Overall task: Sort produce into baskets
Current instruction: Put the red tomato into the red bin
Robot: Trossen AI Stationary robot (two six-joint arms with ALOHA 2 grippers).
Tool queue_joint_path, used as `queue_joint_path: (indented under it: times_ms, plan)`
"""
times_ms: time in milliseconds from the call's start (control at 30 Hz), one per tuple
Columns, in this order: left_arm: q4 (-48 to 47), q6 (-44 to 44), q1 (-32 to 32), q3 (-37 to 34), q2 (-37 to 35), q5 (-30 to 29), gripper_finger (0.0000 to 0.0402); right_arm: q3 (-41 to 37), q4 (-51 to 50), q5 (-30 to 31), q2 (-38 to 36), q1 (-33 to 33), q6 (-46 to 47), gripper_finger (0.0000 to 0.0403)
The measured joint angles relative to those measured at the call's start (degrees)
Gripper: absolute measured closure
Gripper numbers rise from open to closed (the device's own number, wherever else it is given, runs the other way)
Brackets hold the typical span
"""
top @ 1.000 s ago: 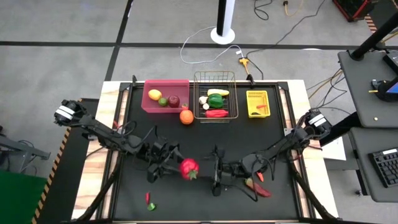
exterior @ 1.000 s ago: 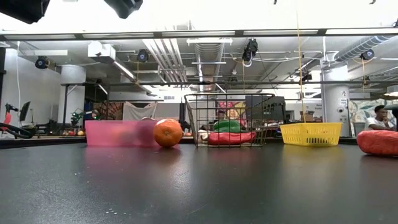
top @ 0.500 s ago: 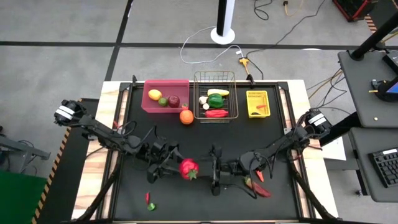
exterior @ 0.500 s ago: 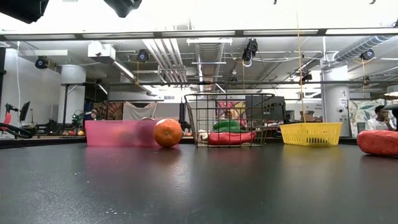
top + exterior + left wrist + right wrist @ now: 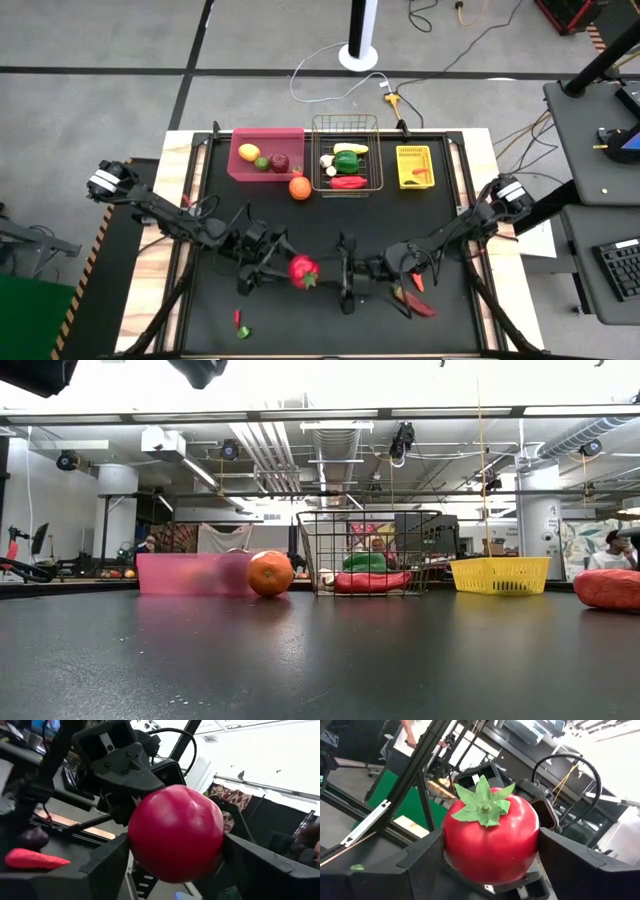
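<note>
Tomato, red with a green leafy top, hangs above the black table's near middle, pinched between the left gripper and the right gripper, both clamped on it. Farther back stand the pink bin, wire basket and yellow bin, an orange beside them.

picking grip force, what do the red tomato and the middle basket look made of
Red tomato: smooth, slightly glossy moulded plastic by the look, with a soft sheen and a stiff green leaf cap; whether it is hollow cannot be told. Middle basket: thin metal wire mesh, see-through, dark wires showing in the low view.
</note>
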Motion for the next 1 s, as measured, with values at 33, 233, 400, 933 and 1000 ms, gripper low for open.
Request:
queue_joint_path:
  times_ms: [33, 233, 400, 933, 1000]
  plan:
    - [-0.01, 0.84, 0.06, 0.0, 0.0, -0.21, 0.01, 0.0, -0.84, -0.01, -0.33, -0.03, 0.8, 0.0112]
    - [-0.35, 6.5, 0.2, 0.02, -0.08, -0.32, 0.0079, -0.05, -8.41, 0.13, -4.51, -0.04, 6.76, 0.0112]
    - [-0.63, 10.32, 0.7, 0.03, -0.13, -0.1, 0.0078, -0.05, -18.36, 0.08, -10.07, -0.06, 15.29, 0.0113]
    - [-10.98, 38.03, 0.63, 4.38, 2.83, -12.16, 0.0077, -0.39, -50.45, 1.01, -17.94, -0.9, 40.56, 0.0113]
    - [-11.01, 38.8, 0.67, 5.9, 5.06, -12.27, 0.0077, -0.44, -50.72, 2.48, -17.43, -0.9, 40.54, 0.0113]
